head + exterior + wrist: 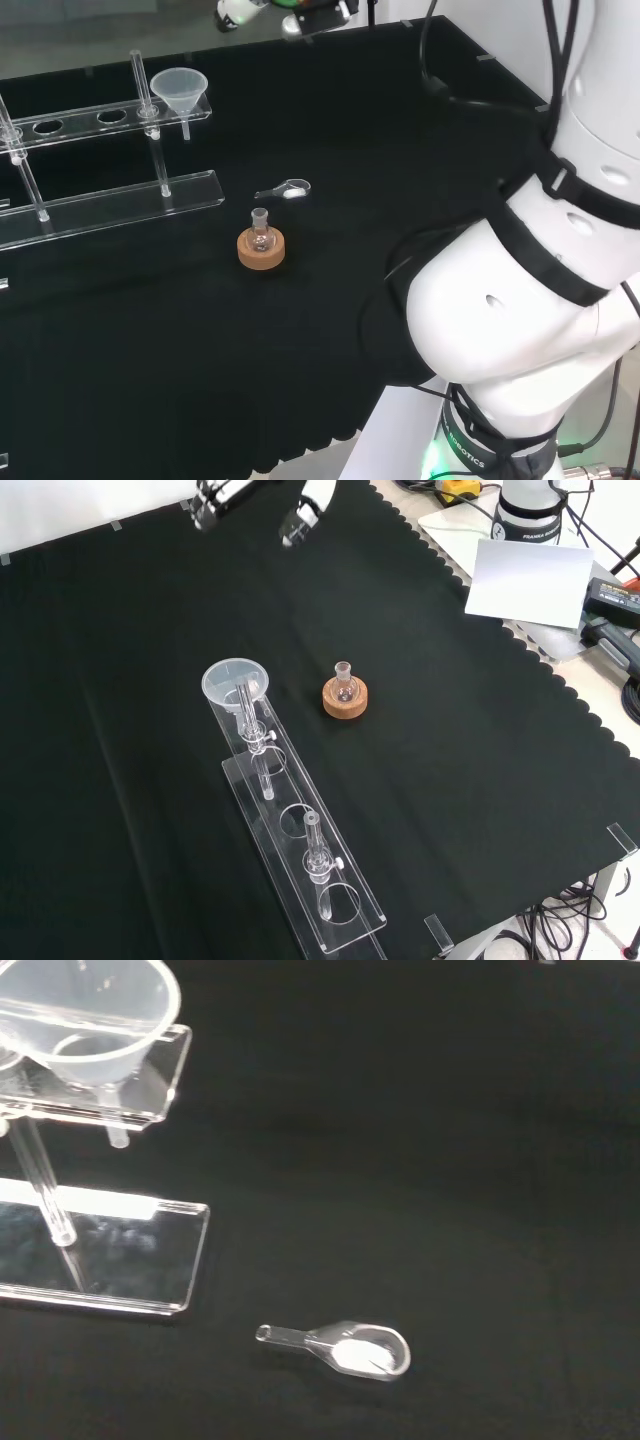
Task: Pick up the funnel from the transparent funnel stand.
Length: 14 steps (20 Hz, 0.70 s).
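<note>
Nearest the wrist camera: a small clear scoop (345,1347) with a little white powder in its bowl, lying flat on the black cloth of the desk (450,1160), apart from the stand.

Funnel (236,683) sits in the end hole of the transparent funnel stand (300,865), mouth up, stem hanging down through the top rail. Head view puts it at the stand's right end (180,90). Untouched so far.

Robot hand (305,510) shows at the top edge of the front view, well above the cloth and well apart from the funnel. Two fingertips are visible, spread apart and not obviously curled; nothing is seen between them. It is wide open.

Key relation for your next move, as judgement: in the front view the funnel lies below and slightly left of the robot hand, so the approach runs along the stand's own line, toward the funnel end. The funnel's long axis is upright, so expect to lift it straight up until the stem clears the hole.

Small flask on a cork ring (345,699) stands just right of the funnel in the front view. Keep the descent clear of it.
</note>
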### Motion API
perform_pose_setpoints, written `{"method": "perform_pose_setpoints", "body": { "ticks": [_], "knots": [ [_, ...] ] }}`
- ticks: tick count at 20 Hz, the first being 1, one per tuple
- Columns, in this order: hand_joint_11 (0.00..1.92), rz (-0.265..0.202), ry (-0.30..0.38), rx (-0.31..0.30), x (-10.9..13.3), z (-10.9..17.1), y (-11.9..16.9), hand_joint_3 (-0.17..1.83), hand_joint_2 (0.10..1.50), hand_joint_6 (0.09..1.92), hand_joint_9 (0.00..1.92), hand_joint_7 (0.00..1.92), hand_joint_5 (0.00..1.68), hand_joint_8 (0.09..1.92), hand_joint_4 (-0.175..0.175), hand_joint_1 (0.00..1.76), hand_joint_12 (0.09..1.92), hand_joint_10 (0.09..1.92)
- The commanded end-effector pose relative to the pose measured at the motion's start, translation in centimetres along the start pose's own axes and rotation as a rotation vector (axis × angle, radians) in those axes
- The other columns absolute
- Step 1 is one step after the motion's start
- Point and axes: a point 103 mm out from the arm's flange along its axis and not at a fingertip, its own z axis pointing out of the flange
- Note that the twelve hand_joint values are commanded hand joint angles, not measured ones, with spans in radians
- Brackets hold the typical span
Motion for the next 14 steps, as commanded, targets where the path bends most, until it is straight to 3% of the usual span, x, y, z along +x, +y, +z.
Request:
{"method": "perform_pose_setpoints", "body": {
  "ticks": [1, 7, 14],
  "knots": [
    [0.07, -0.071, -0.012, 0.014, 2.7, 0.4, 2.2, 0.27, 0.99, 0.09, 0.22, 0.07, 0.2, 0.5, 0.001, 0.31, 1.4, 0.69],
    [0.15, -0.068, -0.041, 0.071, 4.2, 1.7, 3.9, 0.23, 0.89, 0.09, 0.27, 0.03, 0.2, 0.54, -0.005, 0.47, 1.4, 0.71],
    [0.24, -0.076, -0.056, 0.125, 6.6, 3.4, 6.2, 0.21, 0.84, 0.09, 0.33, 0.03, 0.19, 0.58, -0.008, 0.52, 1.39, 0.71]
  ]
}}
